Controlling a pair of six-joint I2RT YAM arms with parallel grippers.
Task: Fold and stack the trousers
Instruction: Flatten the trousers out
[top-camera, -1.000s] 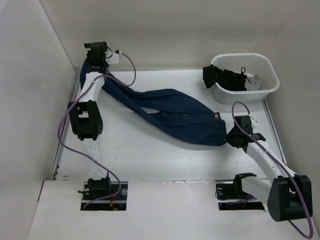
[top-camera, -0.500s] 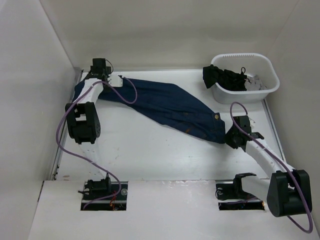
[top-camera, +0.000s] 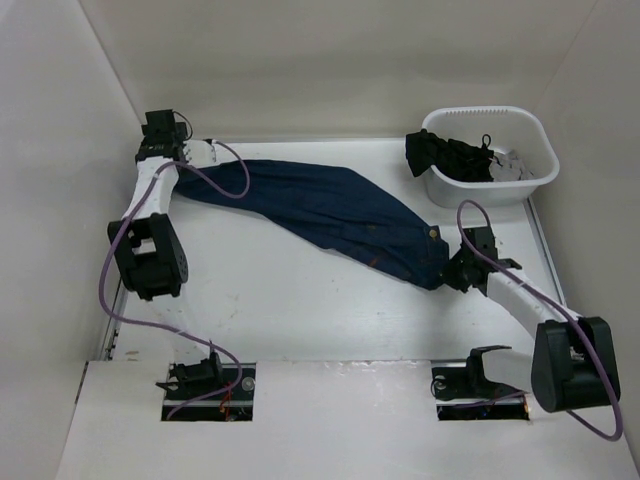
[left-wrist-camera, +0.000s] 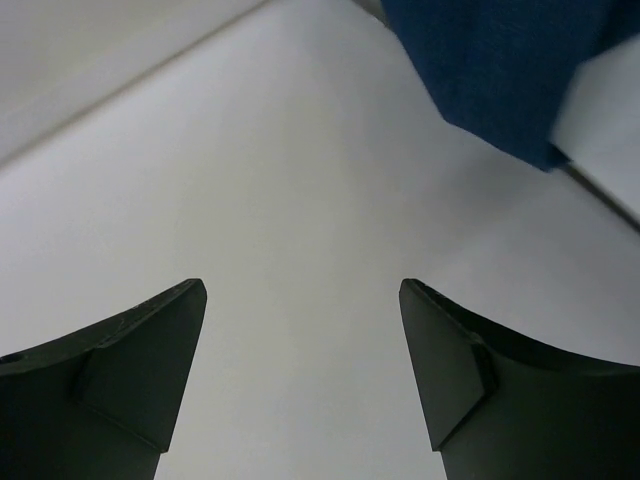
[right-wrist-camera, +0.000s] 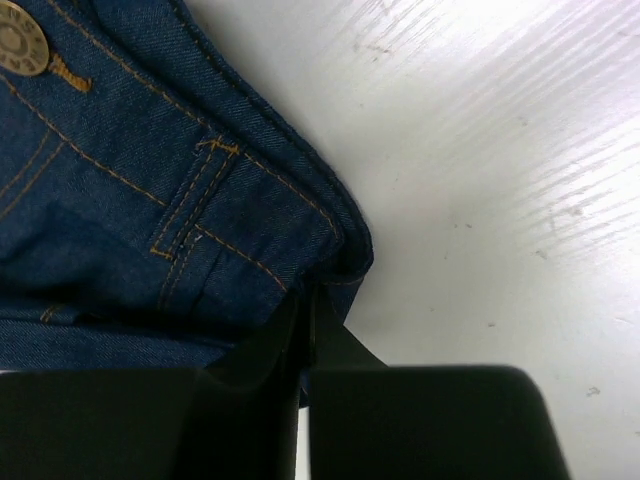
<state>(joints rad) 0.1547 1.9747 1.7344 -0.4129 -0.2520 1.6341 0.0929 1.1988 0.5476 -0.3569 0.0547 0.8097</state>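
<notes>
The dark navy jeans (top-camera: 330, 210) lie spread across the table from the far left corner to the right, folded lengthwise. My right gripper (top-camera: 455, 275) is shut on the waistband corner (right-wrist-camera: 330, 250), beside a belt loop and the brass button (right-wrist-camera: 20, 45). My left gripper (top-camera: 158, 135) is open and empty at the far left corner, past the leg ends. In the left wrist view a blue denim edge (left-wrist-camera: 500, 70) shows at the upper right, apart from the fingers (left-wrist-camera: 140, 370).
A white basket (top-camera: 530, 135) at the back right holds black garments with white bits (top-camera: 460, 155). White walls close in the left, back and right sides. The arm bases sit at the near edge.
The left gripper has stayed open and moved lower and nearer at the far left corner. The jeans have dropped flat and stretched out. The right gripper still holds the waistband in about the same place.
</notes>
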